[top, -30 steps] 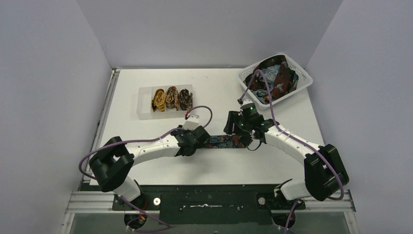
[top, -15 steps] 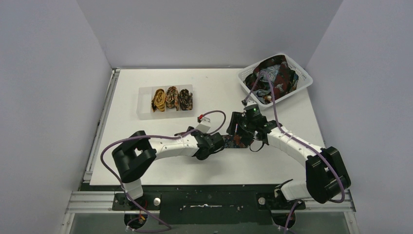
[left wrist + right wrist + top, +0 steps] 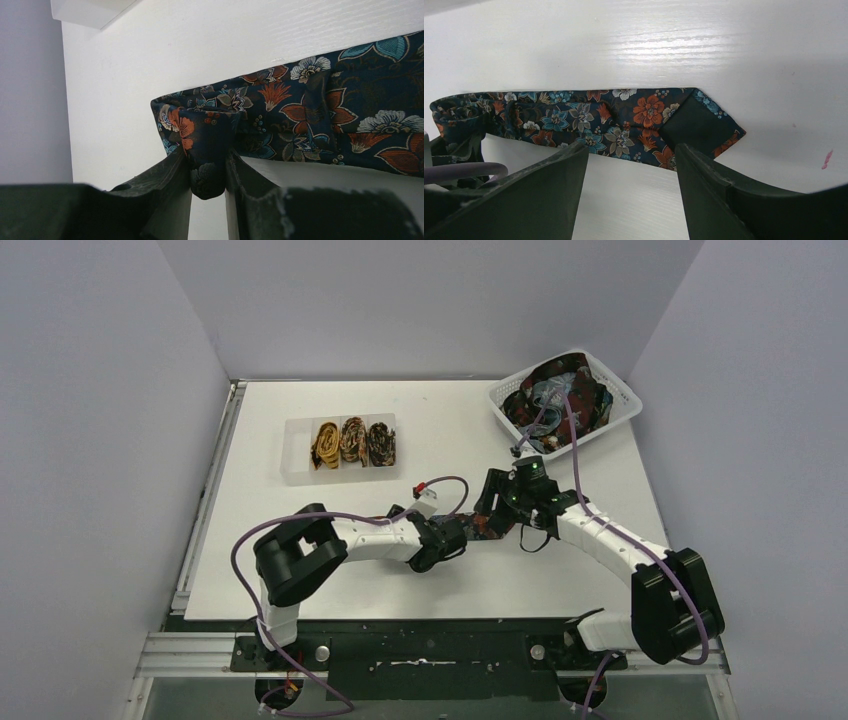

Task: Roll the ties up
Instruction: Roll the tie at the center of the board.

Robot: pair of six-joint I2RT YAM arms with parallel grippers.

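The left fingers (image 3: 176, 174) pinch the rolled end of a dark flowered tie (image 3: 310, 125); the right fingers (image 3: 566, 172) stand apart over its pointed end, gripping nothing. The tie lies flat mid-desk (image 3: 300, 400), bare white surface all round, well away from the edges, the basket (image 3: 627, 406) and the tray (image 3: 292, 476) holding rolled ties (image 3: 352, 440)

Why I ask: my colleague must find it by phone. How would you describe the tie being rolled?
On the white table, look at the near middle. The tie lies flat there, one end curled up in the left claw. Unlike the coils in the box and the heap in the basket, it is a navy strip with orange and teal flowers.
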